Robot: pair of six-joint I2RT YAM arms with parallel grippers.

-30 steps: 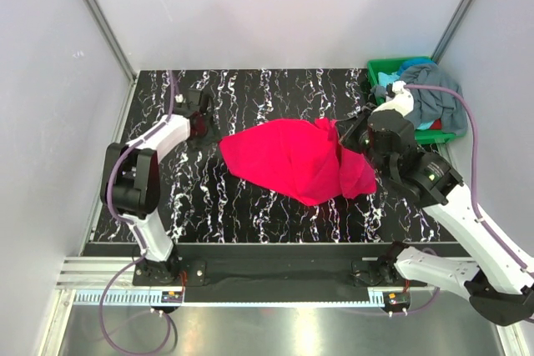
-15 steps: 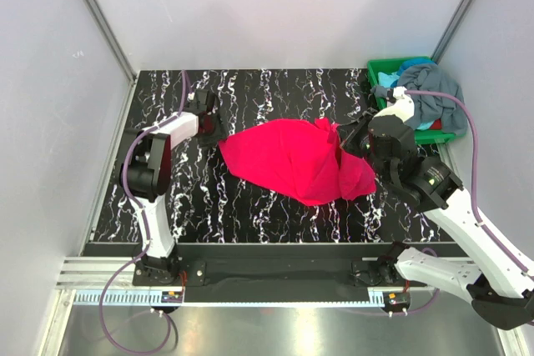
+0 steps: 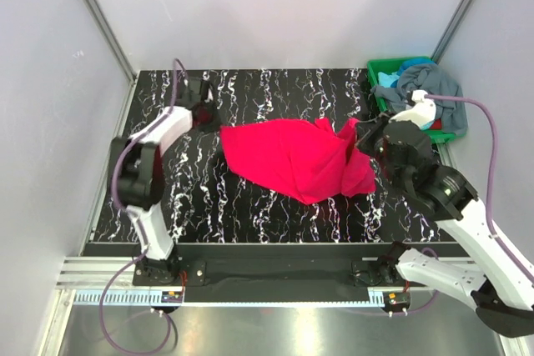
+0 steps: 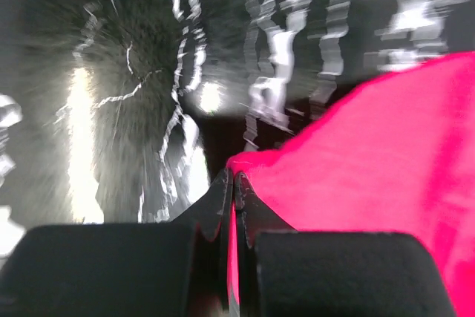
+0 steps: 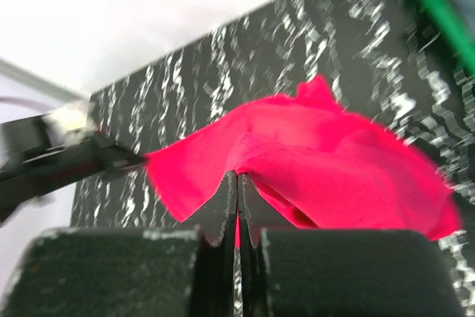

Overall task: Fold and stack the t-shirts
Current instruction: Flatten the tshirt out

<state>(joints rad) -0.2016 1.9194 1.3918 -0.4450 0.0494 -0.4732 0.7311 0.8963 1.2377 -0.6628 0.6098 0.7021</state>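
A magenta t-shirt (image 3: 292,160) lies crumpled across the middle of the black marbled table. My left gripper (image 3: 217,125) is at the shirt's far-left corner, shut on the cloth; the left wrist view shows the fabric (image 4: 371,161) pinched between the closed tips (image 4: 232,177). My right gripper (image 3: 361,141) is shut on the shirt's right edge, and the right wrist view shows a fold of cloth (image 5: 312,161) rising from its tips (image 5: 237,176). A grey-blue t-shirt (image 3: 431,87) and a teal t-shirt (image 3: 387,80) are heaped in the bin.
The green plastic bin (image 3: 377,67) stands at the back right corner, its rim (image 5: 439,11) close beyond the right gripper. White walls enclose the table on three sides. The left arm (image 5: 59,159) stretches along the shirt's far left side.
The left gripper has reached the shirt's left corner and shut on it. The right gripper, still shut on the cloth, has shifted right and raised that edge.
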